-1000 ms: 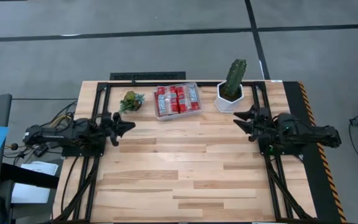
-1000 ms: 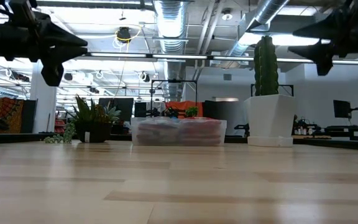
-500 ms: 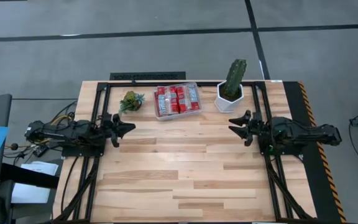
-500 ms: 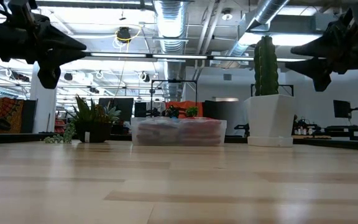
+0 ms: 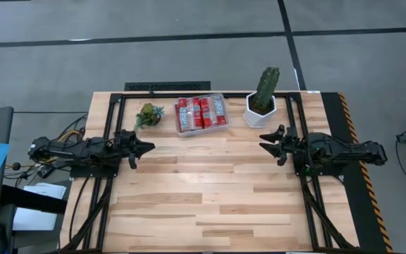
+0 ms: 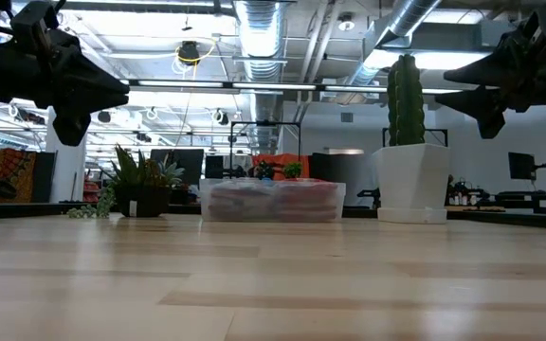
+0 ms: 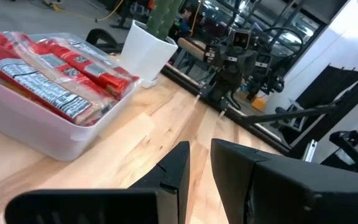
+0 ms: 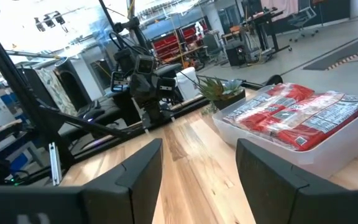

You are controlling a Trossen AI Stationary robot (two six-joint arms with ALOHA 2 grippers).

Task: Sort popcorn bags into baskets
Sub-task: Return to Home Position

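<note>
All the popcorn bags in view lie packed side by side in the clear basket at the far edge of the table, its long axis running left to right. Left gripper, slightly nearer, shows a narrow gap and holds nothing; right gripper is partly open, empty; the basket sits forward and inward of each, so I judge neither needs to reach

The right gripper has drawn away from the white cactus pot, toward the table's middle; the left gripper has dipped a little lower and edged forward
</note>
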